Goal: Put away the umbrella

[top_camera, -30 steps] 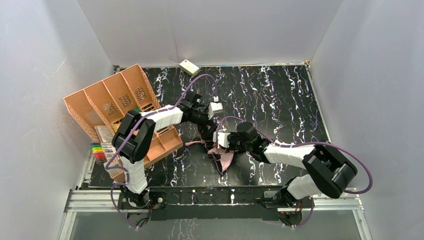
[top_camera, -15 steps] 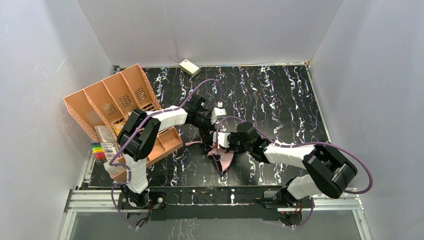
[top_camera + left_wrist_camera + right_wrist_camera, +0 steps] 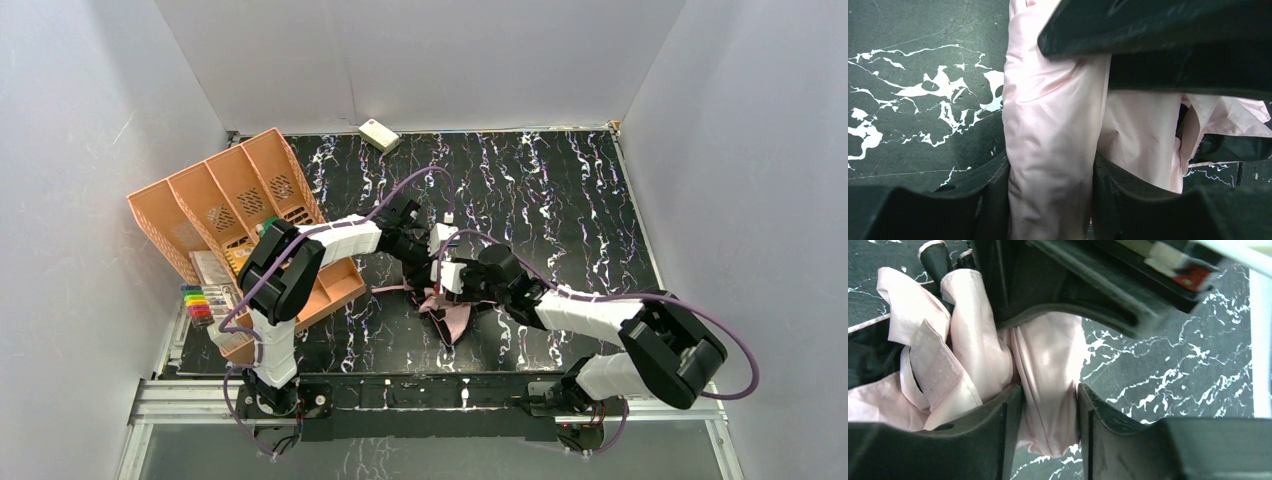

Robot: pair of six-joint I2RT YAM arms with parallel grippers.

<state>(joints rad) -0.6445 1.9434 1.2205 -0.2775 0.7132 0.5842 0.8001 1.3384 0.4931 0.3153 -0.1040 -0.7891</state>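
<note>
The umbrella (image 3: 449, 316) lies crumpled on the black marbled table, pink fabric up with black folds around it. My left gripper (image 3: 424, 268) reaches in from the left. In the left wrist view the left gripper (image 3: 1050, 200) is shut on a rolled pink part of the umbrella (image 3: 1048, 125), which fills the gap between both fingers. My right gripper (image 3: 441, 291) meets it from the right. In the right wrist view the right gripper (image 3: 1050, 425) is letting go of a pink fold of the umbrella (image 3: 1045, 370) between its fingers. The handle is hidden.
An orange desk organizer (image 3: 215, 200) leans at the left, with an orange tray (image 3: 335, 285) in front of it and coloured markers (image 3: 197, 302) beside it. A small cream box (image 3: 379, 134) lies at the back edge. White walls enclose the table.
My left gripper has moved down onto the umbrella, and its jaws have closed from wide open onto the pink fabric. The right gripper has shifted slightly, still on the fabric.
</note>
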